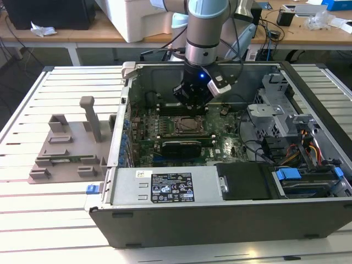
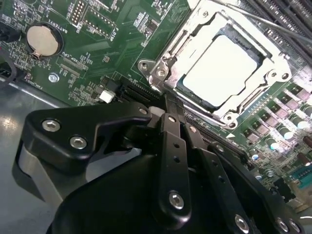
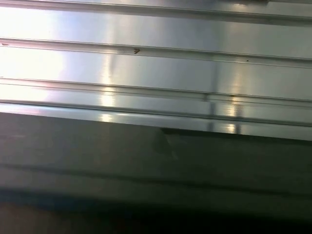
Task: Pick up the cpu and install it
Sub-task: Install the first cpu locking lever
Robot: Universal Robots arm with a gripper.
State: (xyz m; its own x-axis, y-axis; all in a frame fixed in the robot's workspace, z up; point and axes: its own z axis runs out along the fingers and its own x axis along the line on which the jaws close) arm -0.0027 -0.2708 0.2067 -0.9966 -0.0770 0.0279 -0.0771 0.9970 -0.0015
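Inside the socket (image 2: 222, 66), at one o'clock from the gripper (image 2: 170, 114), lies the cpu (image 2: 219, 68): light, stiff, fragile, best held by its edges. Gripper clenched, empty.

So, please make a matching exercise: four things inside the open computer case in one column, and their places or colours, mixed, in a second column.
1. pale silver square cpu
2. round silver coin battery
3. black metal gripper
4. blue plastic drive latch

A. on the green board, apart from the socket
B. above the board, beside the socket
C. inside the metal socket frame
D. near the case's front corner, exterior view's right

Pairs: 1-C, 2-A, 3-B, 4-D
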